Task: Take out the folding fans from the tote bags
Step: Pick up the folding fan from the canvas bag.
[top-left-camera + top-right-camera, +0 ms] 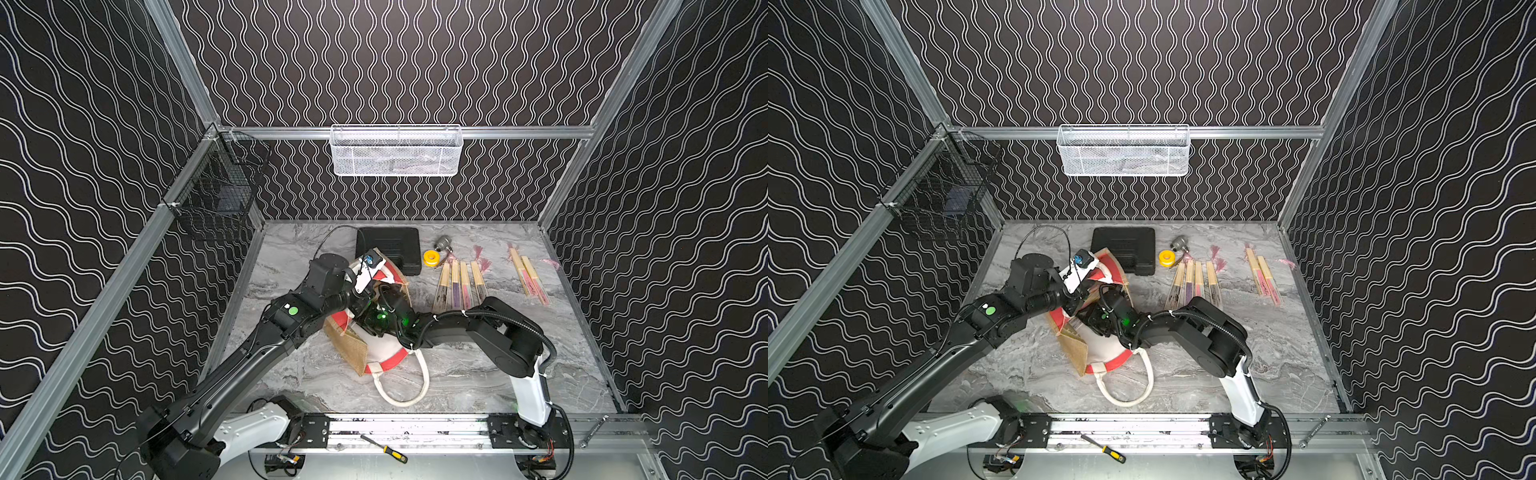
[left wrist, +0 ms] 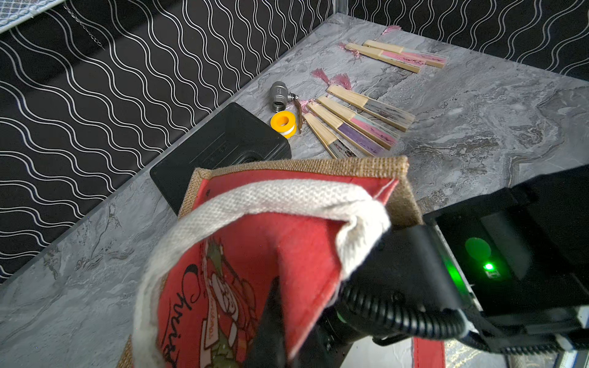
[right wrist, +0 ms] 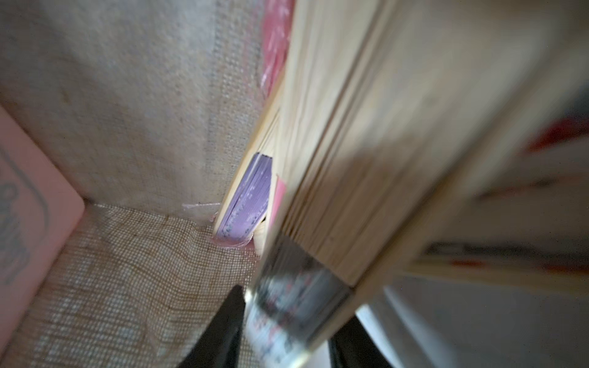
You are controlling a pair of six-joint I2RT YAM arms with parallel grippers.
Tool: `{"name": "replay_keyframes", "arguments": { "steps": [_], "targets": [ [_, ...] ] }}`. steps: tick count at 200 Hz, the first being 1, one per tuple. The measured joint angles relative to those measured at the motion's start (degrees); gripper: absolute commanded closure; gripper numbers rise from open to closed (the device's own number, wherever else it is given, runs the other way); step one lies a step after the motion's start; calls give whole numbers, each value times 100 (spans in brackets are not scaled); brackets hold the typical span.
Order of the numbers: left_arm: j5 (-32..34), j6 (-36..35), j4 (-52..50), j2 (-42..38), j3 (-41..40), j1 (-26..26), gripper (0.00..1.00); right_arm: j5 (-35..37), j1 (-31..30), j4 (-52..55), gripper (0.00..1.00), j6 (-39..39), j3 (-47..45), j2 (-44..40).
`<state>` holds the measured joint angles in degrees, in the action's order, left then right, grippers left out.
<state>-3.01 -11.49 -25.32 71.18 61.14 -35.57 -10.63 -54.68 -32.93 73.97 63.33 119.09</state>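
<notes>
while the jute tote bag (image 1: 384, 357) lies near the middle of the marble counter (image 1: 478, 382), its red printed rim is pinched by the closed left gripper (image 2: 274, 299). the right gripper (image 3: 287, 307) is found inside the bag, its narrow jaws closing on a dark-pleated folding fan (image 3: 322, 220); a purple fan (image 3: 248, 197) is seen deeper by the bag's wall. four closed fans (image 1: 459, 286) are laid near the far edge, two more fans (image 1: 528, 276) towards the far right corner.
</notes>
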Motion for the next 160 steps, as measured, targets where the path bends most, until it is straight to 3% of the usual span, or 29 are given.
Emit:
{"name": "replay_keyframes", "arguments": {
  "steps": [48,82,160],
  "targets": [
    [-15,0,2,4,-4,0,100,-81,4,-57,82,44,-214,-164],
    [-15,0,4,9,-4,0,100,-79,24,-136,89,-31,-501,-531],
    [-11,-2,11,9,-11,0,100,-7,59,317,92,-455,-820,-1263]
  ]
}}
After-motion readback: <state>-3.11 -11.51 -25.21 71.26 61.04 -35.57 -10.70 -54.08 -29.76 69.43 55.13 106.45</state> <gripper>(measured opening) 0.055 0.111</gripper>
